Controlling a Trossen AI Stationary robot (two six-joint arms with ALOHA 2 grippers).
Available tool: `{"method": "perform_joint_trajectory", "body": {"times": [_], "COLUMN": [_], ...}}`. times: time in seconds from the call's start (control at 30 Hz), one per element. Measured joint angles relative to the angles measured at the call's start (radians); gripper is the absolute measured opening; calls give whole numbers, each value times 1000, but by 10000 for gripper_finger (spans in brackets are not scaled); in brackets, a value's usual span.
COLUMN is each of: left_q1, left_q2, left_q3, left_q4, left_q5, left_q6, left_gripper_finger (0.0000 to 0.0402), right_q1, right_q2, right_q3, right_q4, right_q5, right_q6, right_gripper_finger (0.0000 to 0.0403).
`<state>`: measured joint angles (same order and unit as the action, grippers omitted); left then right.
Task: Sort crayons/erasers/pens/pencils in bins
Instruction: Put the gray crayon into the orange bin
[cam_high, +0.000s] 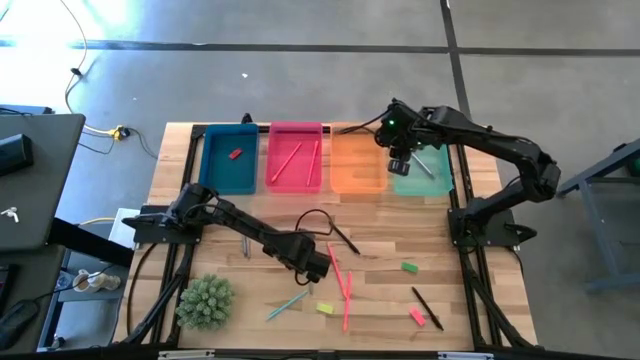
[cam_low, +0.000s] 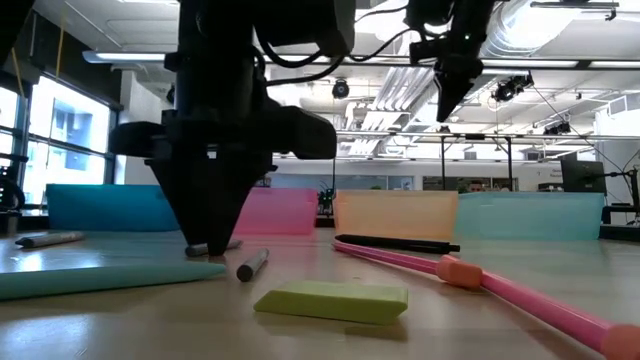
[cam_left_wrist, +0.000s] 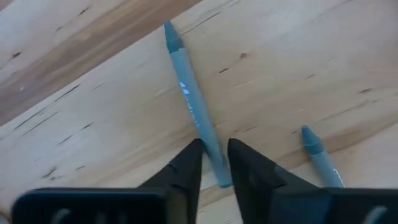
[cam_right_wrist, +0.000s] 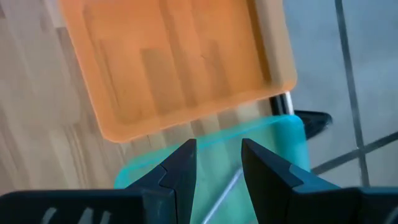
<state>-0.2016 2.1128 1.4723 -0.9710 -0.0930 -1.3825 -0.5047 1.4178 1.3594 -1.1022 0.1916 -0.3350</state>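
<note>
My left gripper (cam_high: 320, 270) stands at the table's middle, fingers pointing down, shut on a short grey-blue crayon (cam_left_wrist: 189, 93) that lies on the wood; the low view shows it too (cam_low: 213, 245). A second crayon (cam_left_wrist: 320, 155) lies beside it, and another (cam_high: 243, 245) lies to the left. My right gripper (cam_high: 400, 165) hangs open and empty above the teal-green bin (cam_high: 430, 180), next to the orange bin (cam_right_wrist: 174, 68). The blue bin (cam_high: 215, 165) holds a red eraser (cam_high: 236, 154). The pink bin (cam_high: 283, 180) holds pink-red sticks. My left gripper pinches the crayon near its blunt end (cam_left_wrist: 214, 155) between its two fingers. The fingers come from above, pointing down, and lie across the crayon. The crayon lies flat on the table, its pointed end (cam_left_wrist: 169, 31) reaching away from the fingers.
Loose on the near half of the table: long pink-red sticks (cam_high: 340, 275), a teal stick (cam_high: 288, 305), dark pens (cam_high: 427, 307) (cam_high: 340, 237), and yellow (cam_high: 324, 308), green (cam_high: 408, 267) and pink (cam_high: 417, 316) erasers. A green plant (cam_high: 205, 300) stands near left. A thin stick (cam_right_wrist: 227, 186) lies in the teal-green bin.
</note>
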Motion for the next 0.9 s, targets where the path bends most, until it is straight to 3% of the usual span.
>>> {"method": "perform_joint_trajectory", "body": {"times": [0.2, 0.5, 0.9], "left_q1": [2, 14, 94], "left_q2": [0, -33, -228], "left_q3": [0, -9, -5], "left_q4": [-1, 5, 146], "left_q5": [-12, -45, -209], "left_q6": [17, 94, 190], "left_gripper_finger": [8, 8, 4], "right_q1": [-2, 2, 1], "right_q2": [-74, -171, -195], "right_q3": [0, 0, 0], "right_q4": [-21, -41, -39], "right_q5": [-91, -365, -506], "right_q6": [-3, 22, 158], "right_gripper_finger": [118, 118, 118]}}
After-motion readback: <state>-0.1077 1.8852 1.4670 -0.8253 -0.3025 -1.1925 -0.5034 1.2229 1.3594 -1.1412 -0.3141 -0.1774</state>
